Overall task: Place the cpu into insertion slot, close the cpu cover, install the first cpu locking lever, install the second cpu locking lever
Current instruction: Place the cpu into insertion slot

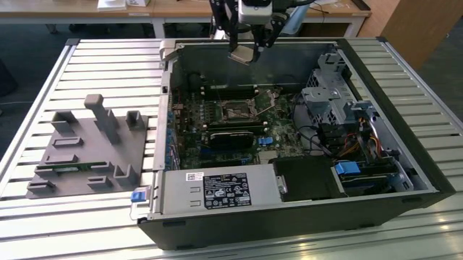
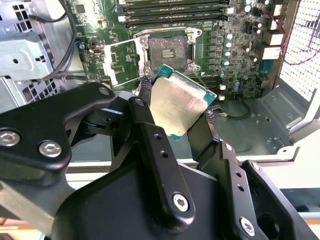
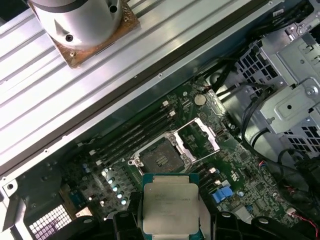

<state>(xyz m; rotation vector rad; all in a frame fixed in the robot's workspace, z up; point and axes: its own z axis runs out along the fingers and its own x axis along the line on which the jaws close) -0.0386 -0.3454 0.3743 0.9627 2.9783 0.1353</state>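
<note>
A grey parts fixture [image 1: 90, 149] sat near the table's [image 1: 36, 86] edge on the exterior view's left, just beside the open computer case [image 1: 289, 227]. Above the case's far wall, the jaws were clamped on the cpu [image 1: 243, 56], well apart from the insertion slot [image 1: 235, 111] below. The cpu cover [image 3: 211, 136] stood swung open beside the bare slot. Seating the chip, closing the cover and both lever steps all appeared undone.

cpu [image 2: 177, 106]: grey top, green rim | fingers [image 2: 150, 134]: black | insertion slot [image 3: 160, 160]: dark | circuit board [image 3: 244, 176]: green
</note>
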